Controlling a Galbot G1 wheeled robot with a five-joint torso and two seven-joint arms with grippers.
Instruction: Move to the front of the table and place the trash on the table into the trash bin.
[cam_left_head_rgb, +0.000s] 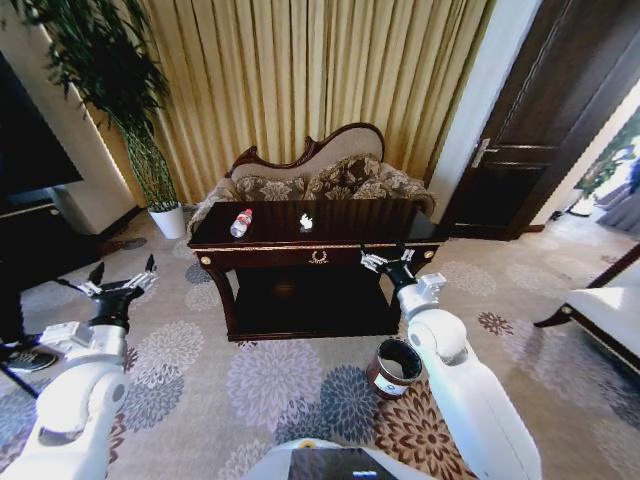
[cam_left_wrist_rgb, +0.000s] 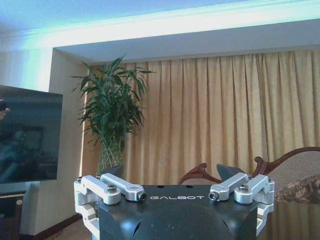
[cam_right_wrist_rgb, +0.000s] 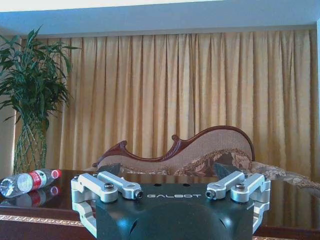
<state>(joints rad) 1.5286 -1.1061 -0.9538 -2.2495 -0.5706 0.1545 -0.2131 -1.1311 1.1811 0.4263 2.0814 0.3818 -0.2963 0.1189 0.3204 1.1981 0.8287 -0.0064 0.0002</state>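
Table (cam_left_head_rgb: 318, 258): dark wood, glossy, mirror-like top, gold trim. Bottle (cam_left_head_rgb: 241, 222): clear plastic, red label and cap. Scrap (cam_left_head_rgb: 306, 222): white, crumpled, paper-like. Trash bin (cam_left_head_rgb: 396, 368): dark brown, shiny rim. Sofa (cam_left_head_rgb: 330, 175): patterned cloth, polished carved wood. Curtain (cam_left_head_rgb: 300, 70): matt gold cloth.

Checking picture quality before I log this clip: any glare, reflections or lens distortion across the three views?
Head view: wide-angle bending at the edges, bright wash at the right by the door; the glossy table top looks dark. Right wrist view: the bottle is reflected in the tabletop. Left wrist view: bluish cast on the ceiling, and the dark screen shows reflections.
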